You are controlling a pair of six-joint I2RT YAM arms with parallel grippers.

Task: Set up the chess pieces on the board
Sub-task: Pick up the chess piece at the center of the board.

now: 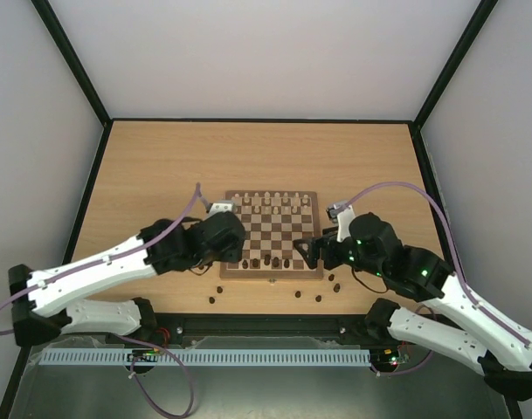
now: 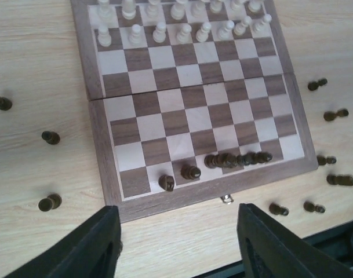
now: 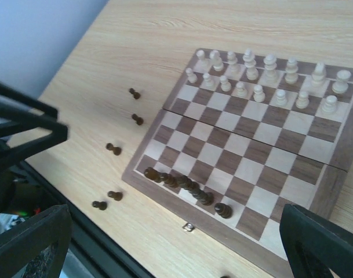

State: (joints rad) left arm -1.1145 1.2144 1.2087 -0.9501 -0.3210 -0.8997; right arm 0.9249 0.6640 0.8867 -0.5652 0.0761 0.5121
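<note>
The board (image 1: 272, 229) lies mid-table with its clasp (image 2: 226, 198) on the near edge. Cream chess pieces (image 2: 164, 29) fill its two far rows. Several dark pieces (image 2: 222, 160) stand in the near row, two of them (image 2: 167, 182) apart at the left end. More dark pieces (image 2: 50, 137) lie loose on the table on both sides and in front. My left gripper (image 2: 179, 231) hovers open over the bare table just before the board's near edge, holding nothing. My right gripper (image 3: 176, 243) is wide open above the board's near right corner, also holding nothing.
Loose dark pieces (image 1: 319, 298) are scattered between the board and the table's front edge. A dark slot with a cable tray (image 1: 204, 358) runs along the front. White walls and black frame posts bound the table (image 1: 161, 166) at the sides and back.
</note>
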